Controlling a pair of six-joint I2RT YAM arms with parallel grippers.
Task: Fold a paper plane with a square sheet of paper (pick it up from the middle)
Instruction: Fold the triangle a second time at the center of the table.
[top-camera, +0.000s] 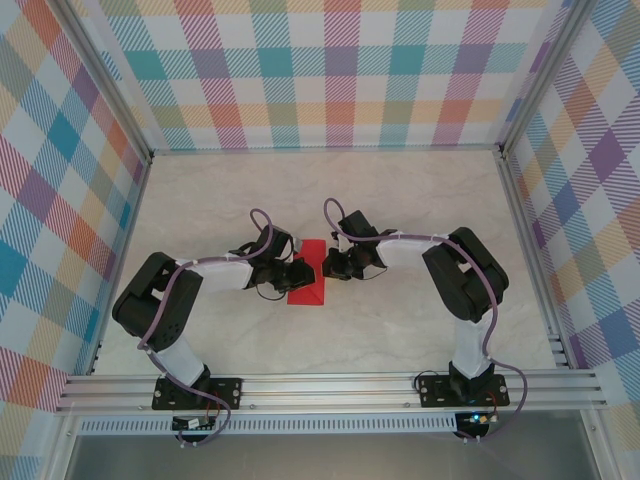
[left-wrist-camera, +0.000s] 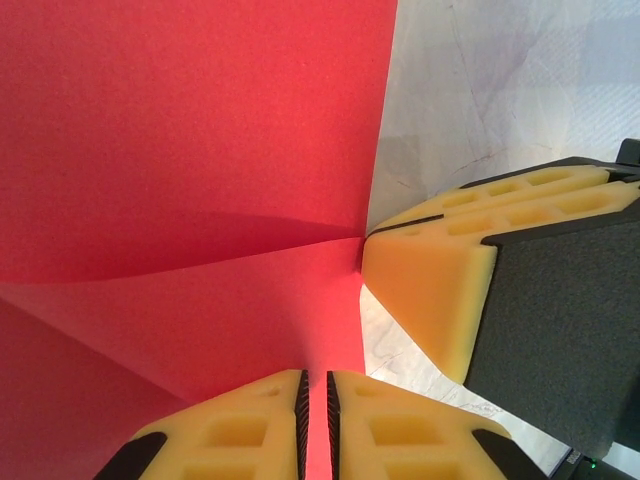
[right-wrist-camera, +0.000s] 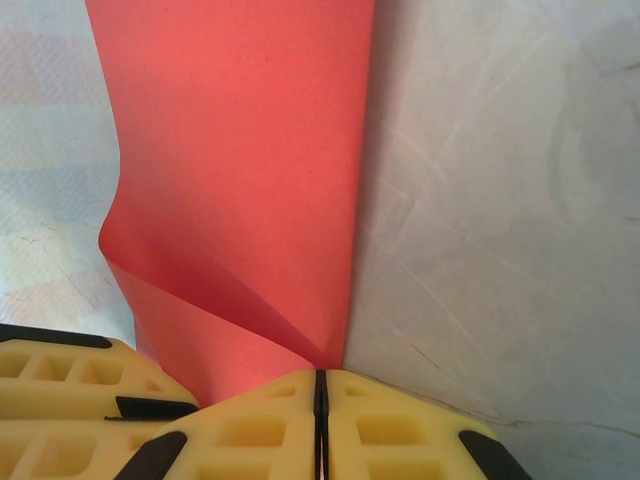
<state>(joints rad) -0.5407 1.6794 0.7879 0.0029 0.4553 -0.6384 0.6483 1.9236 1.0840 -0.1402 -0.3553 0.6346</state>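
Observation:
The square sheet of paper (top-camera: 309, 291), bright red and partly folded over, lies mid-table between both arms. My left gripper (top-camera: 301, 273) reaches it from the left. In the left wrist view the left gripper (left-wrist-camera: 316, 398) is slightly open and closing over the red sheet (left-wrist-camera: 190, 130), which shows between its yellow pads. My right gripper (top-camera: 326, 266) comes from the right; in its wrist view the right gripper (right-wrist-camera: 320, 388) is shut where a crease of the sheet (right-wrist-camera: 240, 180) meets its tips. One right finger (left-wrist-camera: 430, 285) touches the sheet's edge. A paper plane is out of view.
The pale marble-look table (top-camera: 420, 200) stretches around the sheet. Plaid walls (top-camera: 320, 70) close the back and sides, with metal frame posts at the corners. An aluminium rail (top-camera: 330, 385) carrying both arm bases runs along the near edge.

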